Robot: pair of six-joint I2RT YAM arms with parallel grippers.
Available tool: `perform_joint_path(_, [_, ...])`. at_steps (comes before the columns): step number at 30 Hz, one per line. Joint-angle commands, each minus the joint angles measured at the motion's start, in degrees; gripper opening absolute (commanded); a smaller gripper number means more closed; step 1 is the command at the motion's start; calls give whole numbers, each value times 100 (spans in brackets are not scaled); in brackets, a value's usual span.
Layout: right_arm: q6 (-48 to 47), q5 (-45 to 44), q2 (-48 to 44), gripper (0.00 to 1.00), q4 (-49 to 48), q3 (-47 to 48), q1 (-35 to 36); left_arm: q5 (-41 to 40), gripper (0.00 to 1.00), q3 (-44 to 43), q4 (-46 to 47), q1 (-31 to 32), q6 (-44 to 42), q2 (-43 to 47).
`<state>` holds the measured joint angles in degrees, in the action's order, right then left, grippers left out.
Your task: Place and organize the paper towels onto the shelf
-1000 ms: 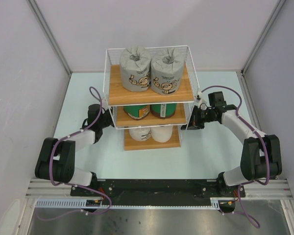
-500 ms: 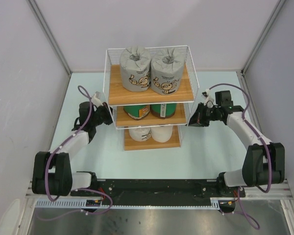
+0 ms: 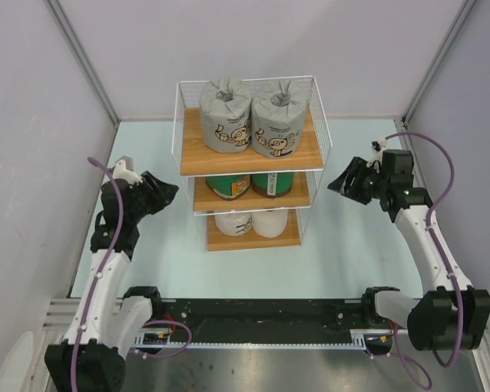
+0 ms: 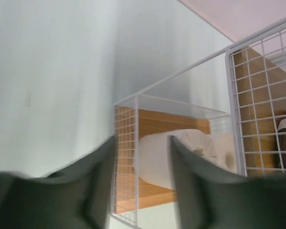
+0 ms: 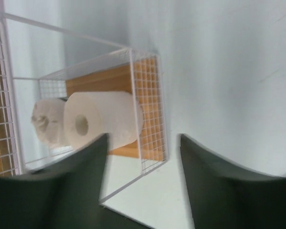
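Observation:
The shelf (image 3: 253, 164) stands mid-table with paper towels on all three boards: two grey cartoon-print rolls (image 3: 226, 114) on top, two green rolls (image 3: 229, 186) in the middle, and two white rolls (image 3: 233, 222) at the bottom. My left gripper (image 3: 168, 193) hangs just left of the shelf, open and empty. My right gripper (image 3: 336, 183) hangs off its right side, also open and empty. The left wrist view shows my left gripper (image 4: 143, 183) facing the bottom tier (image 4: 155, 123) and a white-wrapped roll (image 4: 157, 157). In the right wrist view my right gripper (image 5: 143, 183) faces a bare white roll (image 5: 105, 119) on that tier (image 5: 148, 81).
Pale walls close in the table on the left, back and right. The arm bases and a black rail (image 3: 261, 314) run along the near edge. Purple cables loop off both arms.
Both arms have drawn back from the shelf's sides, the left one outward to the left and the right one outward to the right. Both sets of jaws have gone from shut to open.

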<state>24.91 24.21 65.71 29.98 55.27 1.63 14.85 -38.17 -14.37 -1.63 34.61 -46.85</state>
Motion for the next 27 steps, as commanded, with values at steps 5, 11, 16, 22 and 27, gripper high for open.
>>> perform_joint_path(5, [67, -1953, -937, 89, 96, 46, -22, -923, 100, -472, -1200, -39, -517, 949])
perform_joint_path(11, [111, -3369, -1842, 92, 88, -51, -13, -1088, 100, -533, -1366, -39, -403, 809])
perform_joint_path(16, [146, -3975, -2510, 93, -141, -209, -22, -1467, 100, -612, -1674, -39, -385, 791])
perform_joint_path(22, [304, -4556, -2827, 96, -27, -332, -22, -1468, 100, -682, -1630, -39, -543, 1072])
perform_joint_path(27, [515, -4644, -2801, 99, 35, -359, -22, -1678, 100, -700, -1595, -39, -780, 1371])
